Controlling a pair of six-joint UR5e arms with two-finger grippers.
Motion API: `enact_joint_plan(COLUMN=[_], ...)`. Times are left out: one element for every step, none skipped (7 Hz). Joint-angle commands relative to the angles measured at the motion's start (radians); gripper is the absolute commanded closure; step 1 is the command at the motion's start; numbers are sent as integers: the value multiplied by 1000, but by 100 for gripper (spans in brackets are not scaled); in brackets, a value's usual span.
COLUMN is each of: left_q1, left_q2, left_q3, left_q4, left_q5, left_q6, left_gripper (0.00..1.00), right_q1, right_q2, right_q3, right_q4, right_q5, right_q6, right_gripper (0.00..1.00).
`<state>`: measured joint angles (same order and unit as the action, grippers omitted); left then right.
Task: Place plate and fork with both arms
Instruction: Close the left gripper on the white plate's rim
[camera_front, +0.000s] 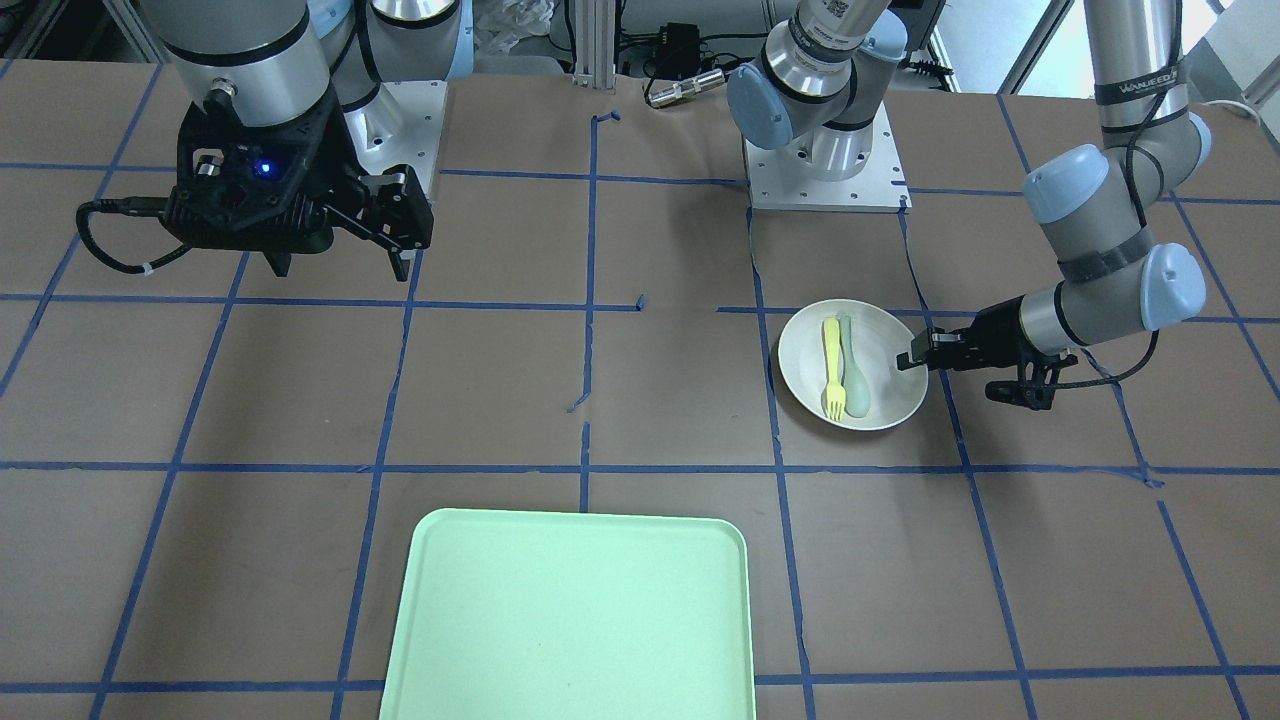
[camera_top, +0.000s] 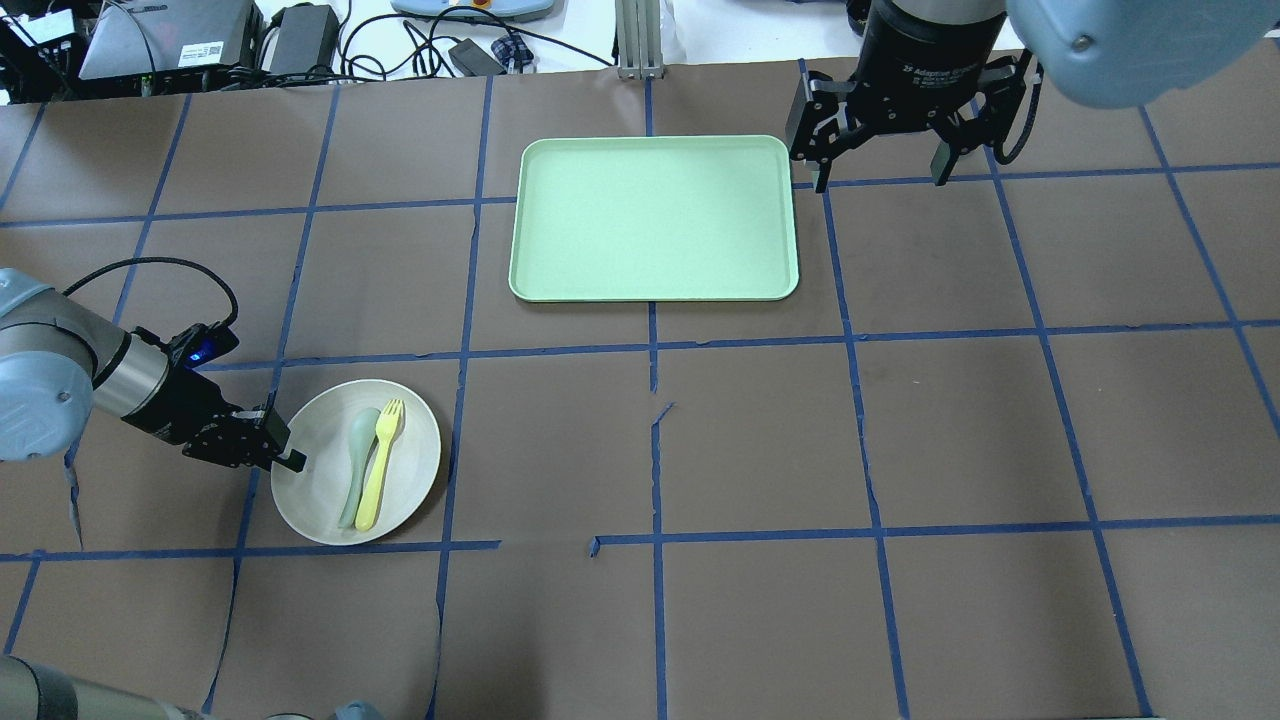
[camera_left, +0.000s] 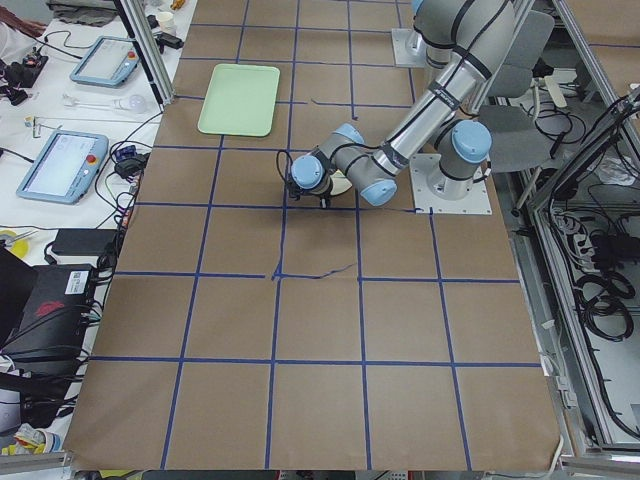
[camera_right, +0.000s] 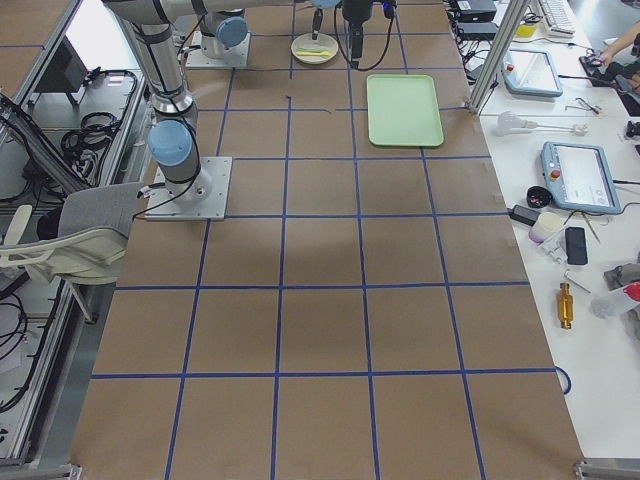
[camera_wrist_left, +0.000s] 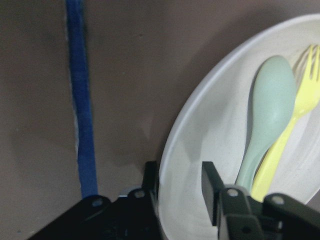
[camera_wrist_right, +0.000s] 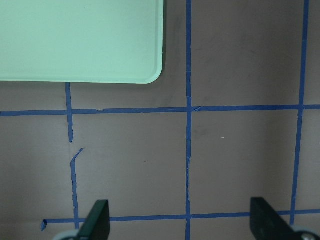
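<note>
The round off-white plate (camera_top: 415, 450) lies on the table at my left front, right of centre in the front view (camera_front: 890, 330). The yellow fork (camera_top: 378, 468) lies in it beside a pale grey-green spoon (camera_top: 356, 460). My left gripper (camera_top: 290, 458) reaches in low from the side. In the left wrist view its fingers (camera_wrist_left: 212, 187) stand narrowed on either side of the plate's rim (camera_wrist_left: 170, 150), closing on it, with the fork (camera_wrist_left: 295, 110) just beyond. My right gripper (camera_top: 880, 180) hangs open and empty beside the tray's right edge.
The mint-green tray (camera_top: 650, 215) lies at the far middle of the table; its corner shows in the right wrist view (camera_wrist_right: 75, 40). Blue tape lines grid the brown table. The arm bases stand at the robot's edge (camera_front: 825, 170). Cables and devices lie beyond the far edge.
</note>
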<state>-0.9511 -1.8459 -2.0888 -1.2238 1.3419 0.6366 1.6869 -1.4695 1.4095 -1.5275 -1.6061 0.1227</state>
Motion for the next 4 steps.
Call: enact_joint_plan(left_q1=[0,0,0,-3], left_q2=[-4,-4,-7,-10], left_q3=[4,7,10,47], left_q4=[-3,-5,-11,-37], left_q5=[2,-1,-3,-4], left_q6=[-3,-3,-5,-9], left_gripper=[100,100,100,100], right_q1=[0,0,0,0], right_q2=[0,0,-2,0], right_q3=[0,-1,0,0], right_q4=[0,0,0,0], right_q5=[0,0,0,0], right_q6=[0,0,0,0], right_gripper=[0,0,0,0])
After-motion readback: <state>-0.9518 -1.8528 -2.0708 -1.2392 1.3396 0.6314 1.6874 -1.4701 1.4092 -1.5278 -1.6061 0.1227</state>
